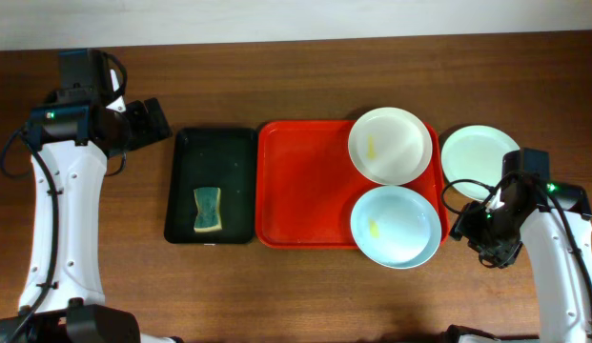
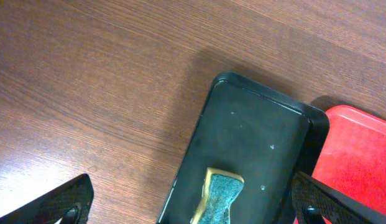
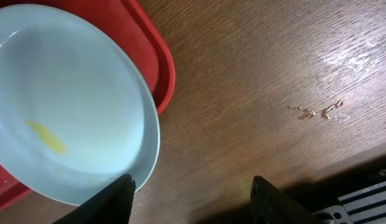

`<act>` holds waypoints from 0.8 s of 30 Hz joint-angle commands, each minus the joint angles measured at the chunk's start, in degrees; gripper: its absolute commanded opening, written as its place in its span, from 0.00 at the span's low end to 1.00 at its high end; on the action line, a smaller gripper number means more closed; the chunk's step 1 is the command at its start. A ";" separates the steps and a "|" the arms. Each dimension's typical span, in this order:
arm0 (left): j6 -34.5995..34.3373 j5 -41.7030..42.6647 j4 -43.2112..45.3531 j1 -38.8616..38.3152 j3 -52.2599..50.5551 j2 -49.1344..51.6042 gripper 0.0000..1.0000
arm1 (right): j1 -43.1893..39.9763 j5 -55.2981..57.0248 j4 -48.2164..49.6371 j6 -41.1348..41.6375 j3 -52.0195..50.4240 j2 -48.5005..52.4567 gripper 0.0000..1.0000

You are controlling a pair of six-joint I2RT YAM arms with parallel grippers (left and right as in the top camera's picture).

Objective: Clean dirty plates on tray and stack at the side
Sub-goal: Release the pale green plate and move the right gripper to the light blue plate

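The red tray [image 1: 300, 186] lies mid-table. A white plate [image 1: 390, 145] with a yellow smear sits on its far right corner. A pale blue plate [image 1: 396, 226] with a yellow smear sits on its near right corner and overhangs the rim; it also shows in the right wrist view [image 3: 68, 106]. A pale green plate [image 1: 477, 157] lies on the table right of the tray. My right gripper [image 3: 189, 199] is open and empty beside the blue plate's right edge. My left gripper [image 2: 193, 202] is open and empty above the wood left of the black tray.
A black tray [image 1: 212, 186] left of the red tray holds a green-and-yellow sponge [image 1: 208, 210], which also shows in the left wrist view [image 2: 219, 196]. A small wet smear [image 3: 320, 111] marks the wood right of the red tray [image 3: 156, 74].
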 commanded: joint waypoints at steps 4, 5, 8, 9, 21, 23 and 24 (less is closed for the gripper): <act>-0.55 -0.24 0.11 0.20 0.22 -0.13 0.99 | 0.57 -0.72 0.22 0.07 -0.09 0.09 0.61; -0.55 -0.24 0.11 0.20 0.22 -0.13 0.99 | 0.59 -0.72 0.22 0.07 -0.09 0.09 0.61; -0.55 -0.24 0.11 0.20 0.22 -0.13 0.99 | 0.59 -0.72 0.20 0.07 -0.11 0.09 0.61; -0.55 -0.24 0.11 0.20 0.22 -0.13 0.99 | 0.59 -0.74 0.20 0.07 -0.26 0.09 0.61; -0.55 -0.24 0.11 0.20 0.22 -0.13 0.99 | 0.79 -3.17 4.92 0.13 -4.68 0.09 0.58; -0.57 -0.24 0.11 0.20 0.22 -0.13 0.99 | 1.42 -3.15 6.69 0.13 -6.40 0.09 0.56; -0.57 -0.24 0.11 0.20 0.22 -0.13 0.99 | 1.84 -3.15 7.61 0.26 -7.41 0.09 0.56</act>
